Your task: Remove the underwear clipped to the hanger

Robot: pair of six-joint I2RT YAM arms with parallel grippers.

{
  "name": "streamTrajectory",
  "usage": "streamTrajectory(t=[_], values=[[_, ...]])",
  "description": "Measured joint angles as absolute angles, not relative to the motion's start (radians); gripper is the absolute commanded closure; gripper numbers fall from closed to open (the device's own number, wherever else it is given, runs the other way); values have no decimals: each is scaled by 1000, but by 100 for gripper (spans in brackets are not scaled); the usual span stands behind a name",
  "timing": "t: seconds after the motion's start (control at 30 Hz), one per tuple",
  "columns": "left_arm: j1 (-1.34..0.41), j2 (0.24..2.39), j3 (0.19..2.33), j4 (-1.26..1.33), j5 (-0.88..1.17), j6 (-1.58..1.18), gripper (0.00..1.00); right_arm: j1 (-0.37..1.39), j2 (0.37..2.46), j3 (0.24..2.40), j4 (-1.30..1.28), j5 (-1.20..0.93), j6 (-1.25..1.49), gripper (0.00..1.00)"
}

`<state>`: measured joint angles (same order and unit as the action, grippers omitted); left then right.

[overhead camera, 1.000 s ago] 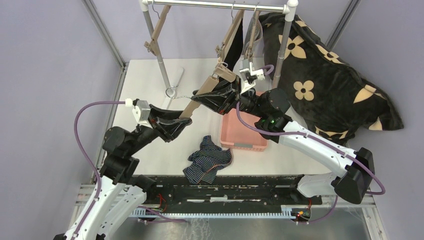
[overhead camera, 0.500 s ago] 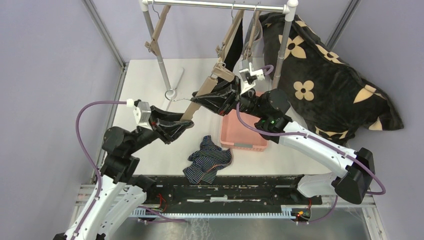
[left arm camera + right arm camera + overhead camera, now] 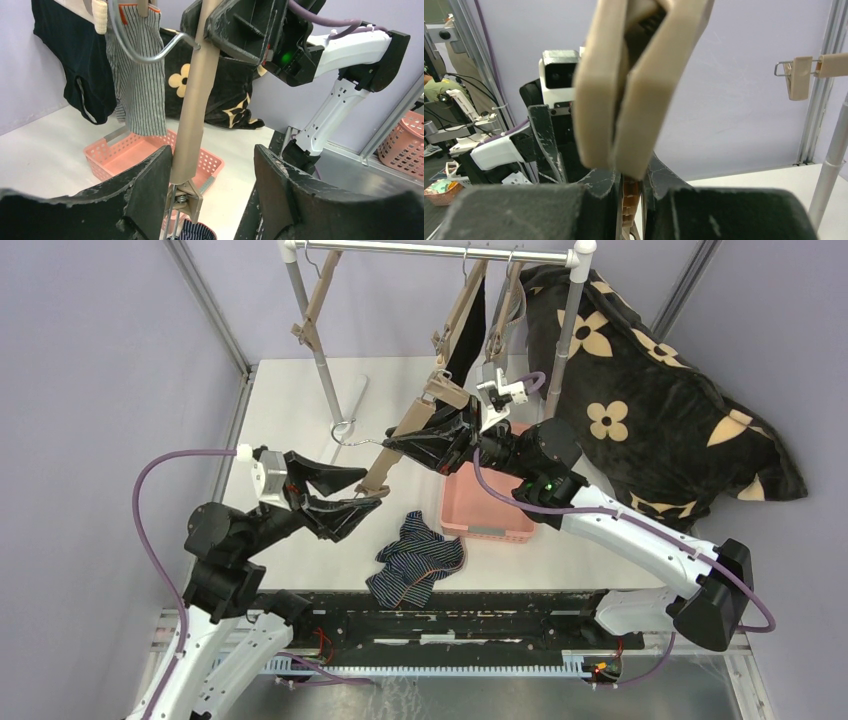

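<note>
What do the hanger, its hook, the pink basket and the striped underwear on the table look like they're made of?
The hanger is beige, smooth and matte: likely plastic, possibly painted wood. Its hook is shiny grey wire, so metal. The pink basket has moulded lattice walls, so plastic. The striped underwear lies crumpled in soft folds: thin cloth.

The white table (image 3: 290,410) bears a pink basket (image 3: 472,512) and navy striped underwear (image 3: 418,562).

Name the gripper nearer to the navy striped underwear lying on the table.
Left. The left gripper hangs open around the lower end of the hanger, just beyond the navy striped underwear. The right gripper is farther back, shut on the hanger near its hook.
</note>
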<state>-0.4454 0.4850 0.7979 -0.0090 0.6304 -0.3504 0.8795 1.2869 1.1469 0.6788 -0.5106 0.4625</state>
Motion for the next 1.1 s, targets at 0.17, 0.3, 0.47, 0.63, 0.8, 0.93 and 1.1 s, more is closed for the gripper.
streamTrajectory(t=[0.17,0.3,0.47,0.63,0.8,0.93,1.1], values=[[-445,469,812,-28,627,-350,41,877,1287,1147,665,-512,458,99],[-445,473,812,-28,613,-335,47,877,1287,1147,665,-514,464,99],[-445,513,812,-21,615,-324,48,875,1290,1147,665,-519,471,99],[-445,563,812,-20,642,-317,49,875,1291,1147,665,-519,471,99],[-445,586,812,-18,662,-315,55,877,1292,1147,665,-523,474,99],[-445,591,812,3,673,-315,64,883,1292,1147,665,-527,474,99],[-445,612,812,33,721,-313,94,888,1293,1147,665,-541,485,99]])
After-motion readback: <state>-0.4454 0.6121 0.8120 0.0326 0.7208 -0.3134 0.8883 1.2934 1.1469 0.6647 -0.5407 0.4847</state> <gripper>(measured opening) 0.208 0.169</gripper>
